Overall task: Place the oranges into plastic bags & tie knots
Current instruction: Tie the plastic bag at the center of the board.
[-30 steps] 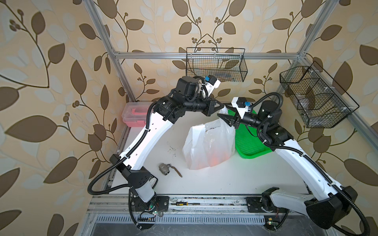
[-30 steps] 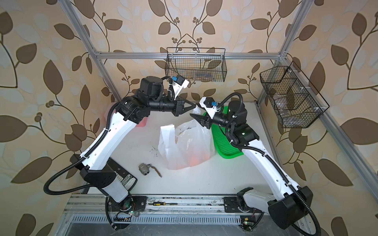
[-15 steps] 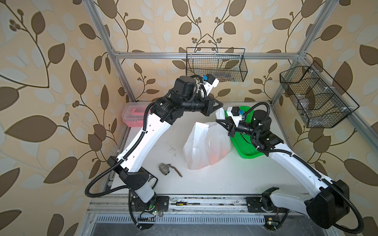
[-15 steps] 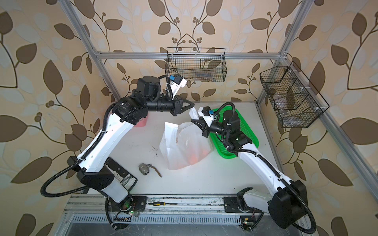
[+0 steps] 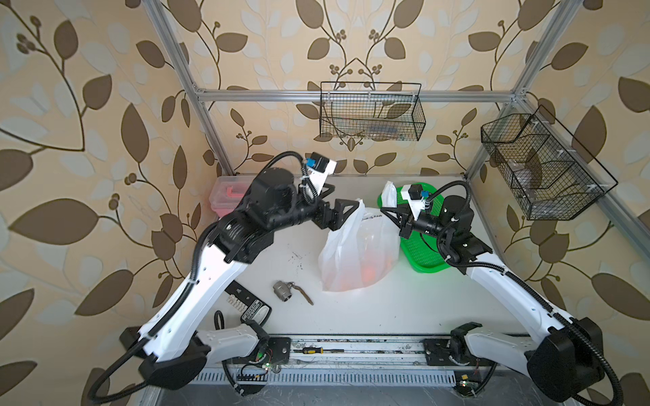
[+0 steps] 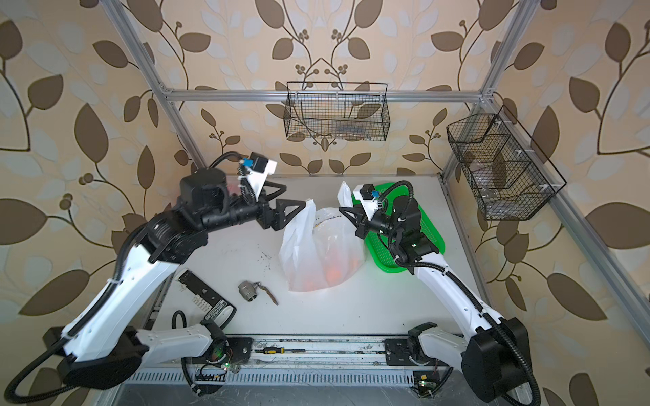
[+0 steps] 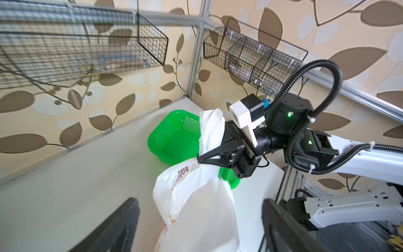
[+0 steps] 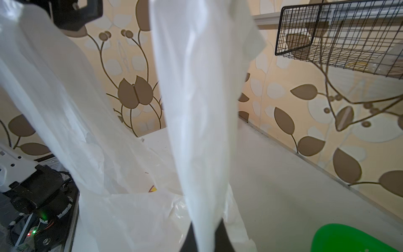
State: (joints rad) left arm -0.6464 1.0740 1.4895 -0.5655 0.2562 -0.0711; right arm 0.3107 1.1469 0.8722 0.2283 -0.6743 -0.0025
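The white plastic bag point(image 5: 355, 253) point(image 6: 316, 253) stands mid-table, and the oranges point(image 5: 369, 272) point(image 6: 334, 276) show through it as orange blurs. My right gripper point(image 5: 383, 210) point(image 6: 342, 210) point(image 7: 199, 158) point(image 8: 205, 237) is shut on one bag handle point(image 8: 200, 109) point(image 7: 211, 128), which sticks up past the jaws. My left gripper point(image 5: 346, 197) point(image 6: 293, 196) point(image 7: 198, 218) is open. The other handle point(image 8: 54, 87) stands loosely between its spread fingers point(image 7: 113, 229), unclamped. No knots are in view.
A green mesh basket point(image 5: 425, 253) point(image 7: 174, 139) sits right of the bag, under my right wrist. A metal fitting point(image 5: 283, 291) lies front left of the bag and a pink box point(image 5: 228, 193) sits at the back left. Wire baskets point(image 5: 373, 112) point(image 5: 541, 168) hang on the walls.
My left gripper has opened, let go of its handle and drawn back to the left. My right gripper has shut on the other handle and moved down. The bag has slackened.
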